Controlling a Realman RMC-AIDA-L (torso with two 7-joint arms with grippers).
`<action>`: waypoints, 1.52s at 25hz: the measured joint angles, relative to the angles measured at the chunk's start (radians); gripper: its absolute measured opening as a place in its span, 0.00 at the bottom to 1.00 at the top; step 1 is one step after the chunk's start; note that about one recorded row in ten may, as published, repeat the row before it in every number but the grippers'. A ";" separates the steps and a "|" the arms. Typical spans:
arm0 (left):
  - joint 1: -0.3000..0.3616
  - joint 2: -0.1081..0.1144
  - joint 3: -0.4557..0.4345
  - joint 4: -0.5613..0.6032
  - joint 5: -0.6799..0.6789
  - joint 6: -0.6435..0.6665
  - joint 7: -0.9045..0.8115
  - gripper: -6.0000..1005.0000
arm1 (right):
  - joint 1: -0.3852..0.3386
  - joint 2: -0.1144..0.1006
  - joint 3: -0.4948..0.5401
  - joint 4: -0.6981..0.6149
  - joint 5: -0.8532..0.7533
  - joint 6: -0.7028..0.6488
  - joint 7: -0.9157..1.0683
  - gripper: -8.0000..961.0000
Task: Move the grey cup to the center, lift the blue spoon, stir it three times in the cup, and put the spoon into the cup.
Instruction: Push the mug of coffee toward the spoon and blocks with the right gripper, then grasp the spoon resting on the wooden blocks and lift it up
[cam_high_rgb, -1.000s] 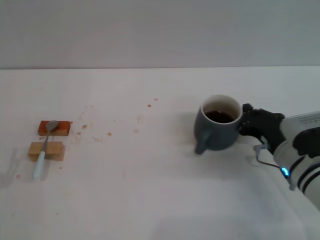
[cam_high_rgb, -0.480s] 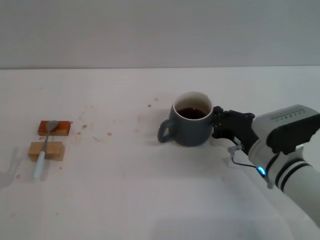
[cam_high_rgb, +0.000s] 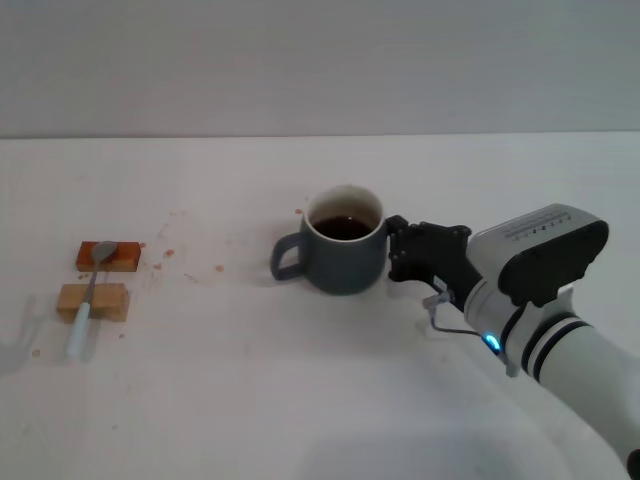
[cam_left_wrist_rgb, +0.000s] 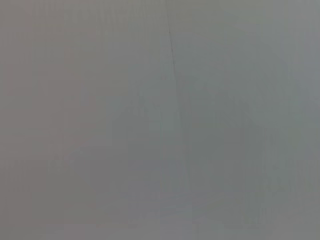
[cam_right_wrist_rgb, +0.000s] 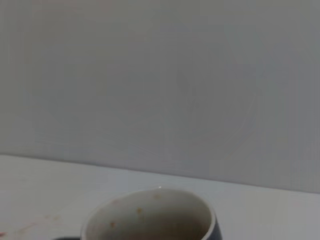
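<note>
The grey cup stands near the middle of the white table, with dark liquid inside and its handle pointing to the robot's left. My right gripper is at the cup's right side, its black fingers closed against the wall. The cup's white rim shows close up in the right wrist view. At the far left lies the blue spoon, resting across two small blocks. My left gripper is out of sight; the left wrist view holds only a plain grey surface.
An orange-brown block and a tan block support the spoon. Faint brown stains dot the tabletop between the spoon and the cup. A grey wall rises behind the table's far edge.
The right arm has pushed the cup from the right side leftward to the table's middle. The handle has swung round to face left. The spoon has not moved.
</note>
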 joint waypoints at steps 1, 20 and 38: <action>0.000 0.000 0.000 0.000 0.000 0.000 0.000 0.77 | 0.000 0.000 0.000 0.000 0.000 0.000 0.000 0.01; 0.003 -0.003 0.031 -0.002 0.000 0.002 -0.003 0.76 | -0.085 -0.001 0.006 -0.092 -0.045 -0.250 0.000 0.01; 0.051 -0.005 0.224 -0.054 -0.002 -0.072 -0.116 0.74 | -0.288 -0.009 0.234 -0.247 -0.031 -0.645 0.004 0.01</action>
